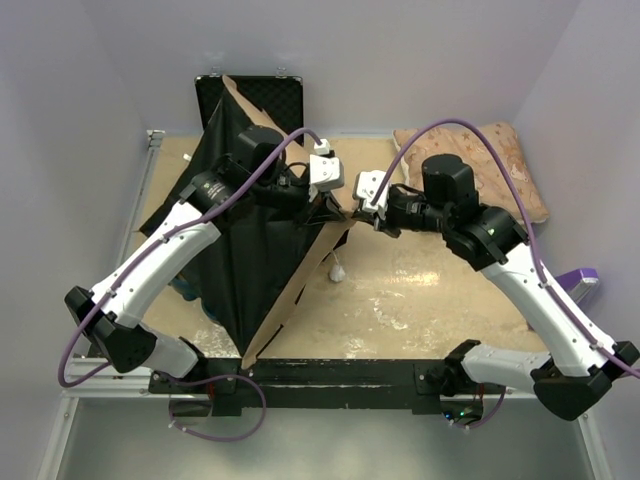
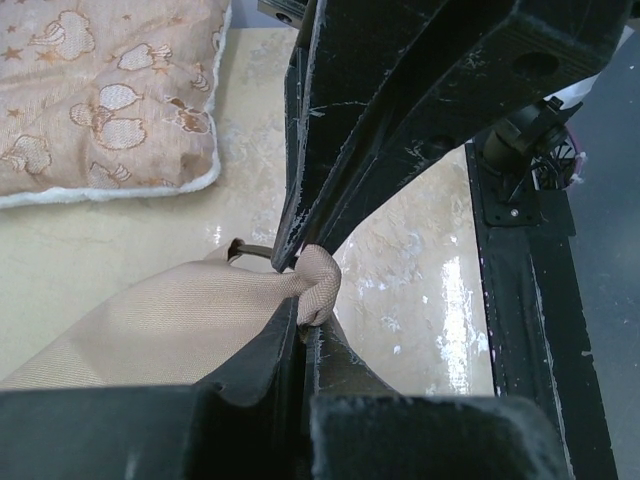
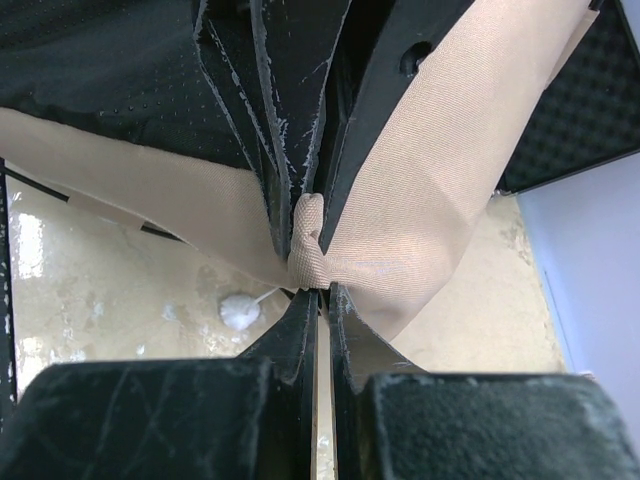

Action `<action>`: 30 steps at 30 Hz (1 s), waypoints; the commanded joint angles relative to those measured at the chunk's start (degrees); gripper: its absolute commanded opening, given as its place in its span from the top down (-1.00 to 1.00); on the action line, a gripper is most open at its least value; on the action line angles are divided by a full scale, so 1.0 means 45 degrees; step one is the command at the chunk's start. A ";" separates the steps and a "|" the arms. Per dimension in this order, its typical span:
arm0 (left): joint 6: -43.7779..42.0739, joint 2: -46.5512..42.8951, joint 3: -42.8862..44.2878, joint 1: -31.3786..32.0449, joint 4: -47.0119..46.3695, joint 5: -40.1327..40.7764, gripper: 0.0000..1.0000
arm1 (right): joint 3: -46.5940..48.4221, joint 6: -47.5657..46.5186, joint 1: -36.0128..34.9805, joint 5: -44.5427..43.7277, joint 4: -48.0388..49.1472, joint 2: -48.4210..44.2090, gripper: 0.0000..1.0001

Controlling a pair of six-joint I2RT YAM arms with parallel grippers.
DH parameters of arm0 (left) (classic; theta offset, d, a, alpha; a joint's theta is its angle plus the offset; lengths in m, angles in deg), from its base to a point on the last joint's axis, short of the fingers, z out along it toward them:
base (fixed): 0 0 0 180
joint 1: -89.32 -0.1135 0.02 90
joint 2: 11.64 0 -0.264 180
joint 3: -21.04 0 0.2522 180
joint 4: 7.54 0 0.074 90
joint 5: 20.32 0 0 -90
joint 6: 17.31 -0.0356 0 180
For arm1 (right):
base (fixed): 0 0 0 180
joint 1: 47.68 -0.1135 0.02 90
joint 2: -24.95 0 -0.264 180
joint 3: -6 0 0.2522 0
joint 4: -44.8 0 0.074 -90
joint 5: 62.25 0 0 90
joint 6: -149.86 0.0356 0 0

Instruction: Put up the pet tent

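Pet tent (image 1: 255,250): a tan canvas teepee with black lining, held raised over the left half of the beige table (image 1: 430,290), its bunched peak lifted at mid-table.
Left gripper (image 2: 305,338): clamped tight on the tan fabric of the peak.
Right gripper (image 3: 322,298): pinched onto the same bunch from the opposite side.
White pom-pom (image 1: 337,270): seen on the table below the peak.
Beige patterned pillow (image 1: 500,160): laid at the far right, apart from the tent.

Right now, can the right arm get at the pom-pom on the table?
Probably not yet. The right gripper is shut on a fold of the tent, opposite the left gripper. The pom-pom lies uncovered on the table below, so the way looks free once it lets go.
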 commanded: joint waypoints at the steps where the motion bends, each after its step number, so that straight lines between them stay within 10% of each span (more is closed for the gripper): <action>1: -0.0022 0.0135 -0.0600 0.0113 0.0096 0.0861 1.00 | 0.0401 0.0838 -0.0304 0.1310 0.0752 -0.0226 1.00; 6: -0.0157 0.0095 -0.0309 -0.0473 0.0271 0.0489 1.00 | -0.0185 0.1054 -0.0304 0.1193 0.0969 -0.0871 0.95; 12: -0.1015 -0.0431 0.0122 -0.1138 0.0271 -0.1716 1.00 | -0.1219 0.0606 -0.0265 0.0042 0.0715 -0.1359 0.03; 30: -0.2444 -0.1077 0.0063 -0.1138 0.1601 -0.2889 1.00 | -0.1398 0.0566 0.0008 0.0723 0.2473 -0.1927 0.13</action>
